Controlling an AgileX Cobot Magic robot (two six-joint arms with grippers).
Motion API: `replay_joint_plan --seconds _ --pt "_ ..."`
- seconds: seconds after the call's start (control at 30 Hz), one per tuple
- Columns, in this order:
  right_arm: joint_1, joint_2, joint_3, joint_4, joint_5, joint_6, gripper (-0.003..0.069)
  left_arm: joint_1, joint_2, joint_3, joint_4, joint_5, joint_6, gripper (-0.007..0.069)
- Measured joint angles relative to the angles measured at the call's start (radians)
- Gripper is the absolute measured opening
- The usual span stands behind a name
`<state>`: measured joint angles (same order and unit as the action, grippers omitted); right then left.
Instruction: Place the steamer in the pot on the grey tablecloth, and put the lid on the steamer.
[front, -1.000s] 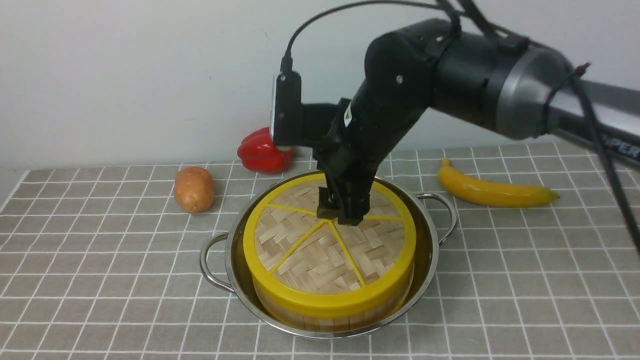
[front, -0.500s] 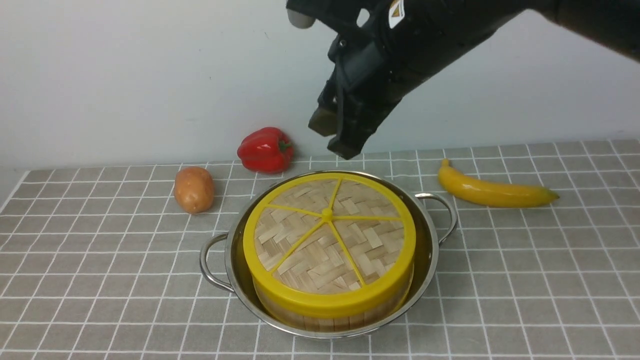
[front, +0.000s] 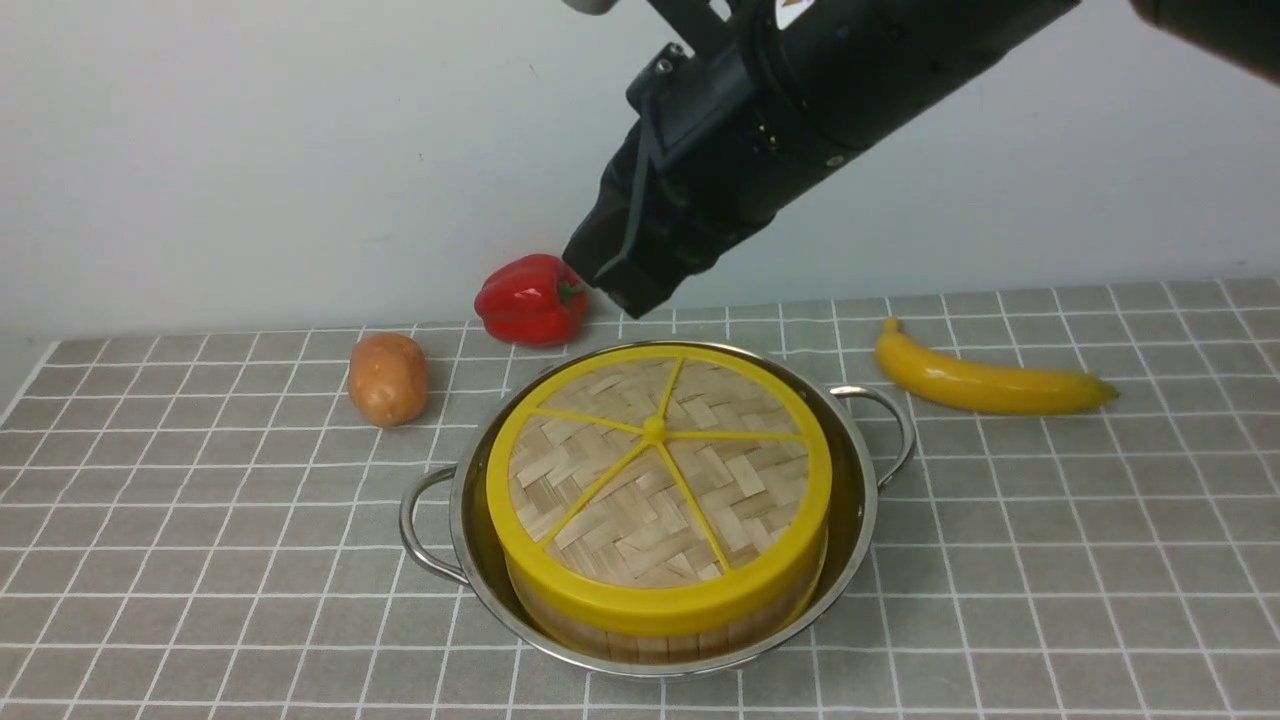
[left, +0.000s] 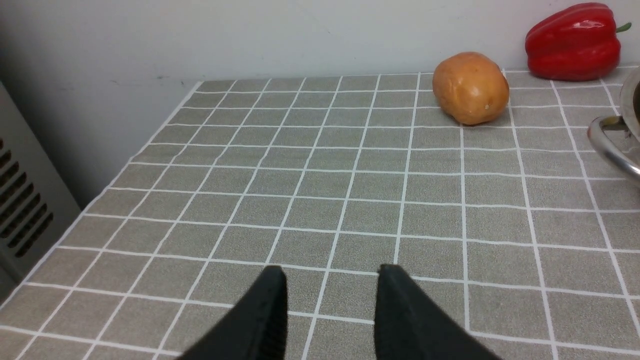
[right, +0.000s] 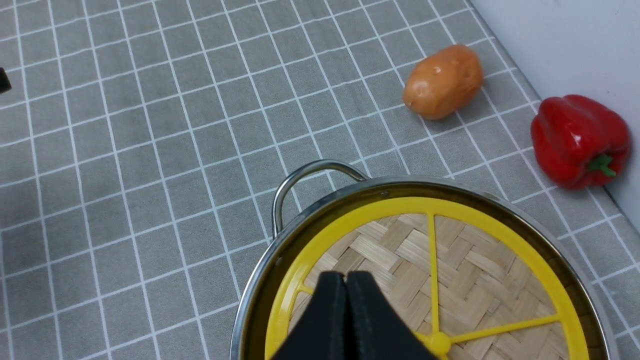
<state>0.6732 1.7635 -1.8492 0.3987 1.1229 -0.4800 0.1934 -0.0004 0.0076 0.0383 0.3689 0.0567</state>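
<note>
The shiny pot (front: 862, 500) stands on the grey tablecloth (front: 200, 520) with the bamboo steamer (front: 650, 640) inside it. The woven lid (front: 655, 480) with its yellow rim and spokes lies flat on the steamer and hides its inside. My right gripper (front: 615, 282) hangs well above the pot's far rim, shut and empty; in the right wrist view its fingertips (right: 346, 276) are pressed together over the lid (right: 465, 270). My left gripper (left: 330, 272) is open above bare cloth left of the pot's handle (left: 607, 145), with nothing between its fingers.
A potato (front: 387, 378) and a red pepper (front: 530, 300) lie behind the pot to the left. A banana (front: 985, 385) lies to the back right. A pale wall runs along the cloth's far edge. The cloth's left edge (left: 100, 195) drops off beside a vented grey panel.
My right gripper has let go of the lid's centre, lifted up and away from the pot, and closed. The lid stays on the steamer. The left gripper has not changed.
</note>
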Motion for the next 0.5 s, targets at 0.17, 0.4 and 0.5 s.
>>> replay_joint_plan --seconds 0.17,0.4,0.5 --pt "0.000 0.000 0.000 0.000 0.007 0.000 -0.0013 0.000 0.000 0.000 0.000 0.000 0.000 0.0243" --pt "0.000 0.000 0.000 0.000 0.007 0.002 -0.0011 0.000 0.000 0.000 0.000 0.000 0.000 0.0243" --pt "0.000 0.000 0.000 0.000 0.007 0.007 -0.0008 0.000 0.000 0.000 0.000 0.000 0.000 0.0243"
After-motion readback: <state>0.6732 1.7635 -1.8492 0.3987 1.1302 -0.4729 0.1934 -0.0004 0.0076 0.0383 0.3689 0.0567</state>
